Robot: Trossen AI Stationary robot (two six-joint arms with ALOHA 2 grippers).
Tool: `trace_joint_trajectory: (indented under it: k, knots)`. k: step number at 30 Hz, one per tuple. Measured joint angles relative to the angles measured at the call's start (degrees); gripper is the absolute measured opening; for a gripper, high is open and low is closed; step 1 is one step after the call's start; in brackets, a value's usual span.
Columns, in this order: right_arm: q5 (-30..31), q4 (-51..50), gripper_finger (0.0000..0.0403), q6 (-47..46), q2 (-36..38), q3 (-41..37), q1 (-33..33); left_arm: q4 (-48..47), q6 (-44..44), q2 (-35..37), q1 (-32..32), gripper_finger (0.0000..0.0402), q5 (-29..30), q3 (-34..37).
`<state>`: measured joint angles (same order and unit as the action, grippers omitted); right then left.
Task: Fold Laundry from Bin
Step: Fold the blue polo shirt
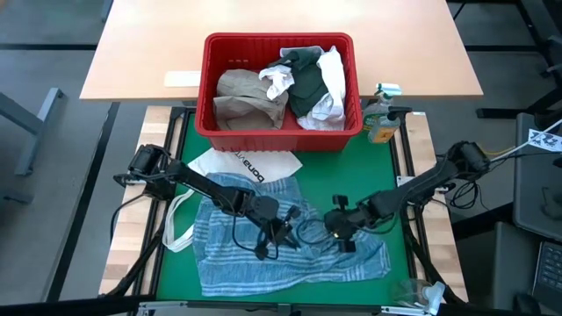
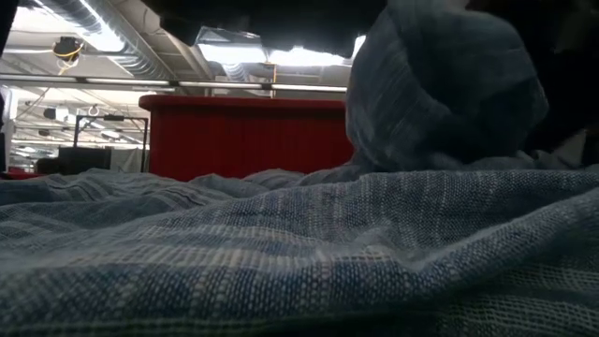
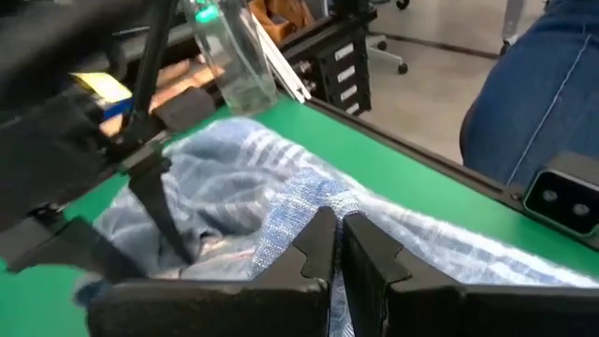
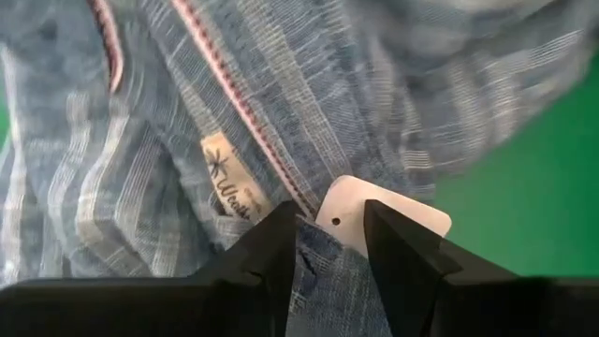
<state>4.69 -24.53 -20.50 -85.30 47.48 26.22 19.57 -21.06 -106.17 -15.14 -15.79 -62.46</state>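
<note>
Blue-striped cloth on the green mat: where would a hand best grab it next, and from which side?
Judging from above, the blue-striped cloth lies crumpled and flat; its bare edge near the table's front looks best, approached from above, since both hands crowd its middle.

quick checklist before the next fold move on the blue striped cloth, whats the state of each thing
1. Left gripper has a hold on the blue-striped cloth: ok, jaws shut on a raised fold of it.
2. Right gripper has a hold on the cloth: cannot tell; its jaws straddle the edge with the white tag, with a gap between them.
3. Cloth lies flat on the green mat: not ok, it is rumpled and bunched between the arms.
4. White tote bag is clear of the cloth: not ok, the cloth overlaps it.
5. Red bin is out of the way: ok, behind the mat, garments inside.
</note>
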Motion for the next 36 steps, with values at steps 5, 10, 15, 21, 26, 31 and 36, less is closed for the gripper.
trace_joint_trajectory:
  k: [5, 10, 15, 21, 26, 31, 36]
  knots:
    - [-6.58, 0.54, 0.0131, -0.02, -1.22, 0.0, 0.0, -3.93, -0.02, 0.0, -0.69, 0.0008, 0.15, 0.0]
    - [-7.77, -0.04, 0.0131, -0.05, -0.13, 2.14, 0.0, -5.79, -0.05, 0.0, -1.69, 0.0008, 0.24, 0.0]
    - [-3.19, -0.06, 0.0131, 2.52, 0.86, 5.99, 0.0, -6.08, -0.07, 0.0, -2.33, 0.0008, 1.7, 0.0]
    - [2.45, 2.73, 0.0131, 7.42, 0.76, 8.37, -0.37, -6.06, -0.09, 0.0, -2.33, 0.0008, 1.75, 0.0]
    - [0.12, 5.08, 0.0131, 7.72, -0.73, 8.38, -2.9, -6.03, -0.09, 0.0, -2.31, 0.0008, 1.79, 0.0]
    - [-7.01, 5.61, 0.0131, 7.72, -3.14, 8.37, -5.84, -6.01, -0.11, 0.0, -2.31, 0.0008, 1.81, 0.0]
    - [-17.65, 7.21, 0.0131, 7.91, -5.71, 8.37, -8.05, -5.97, -0.52, 0.0, -2.31, 0.0008, 2.05, 0.0]
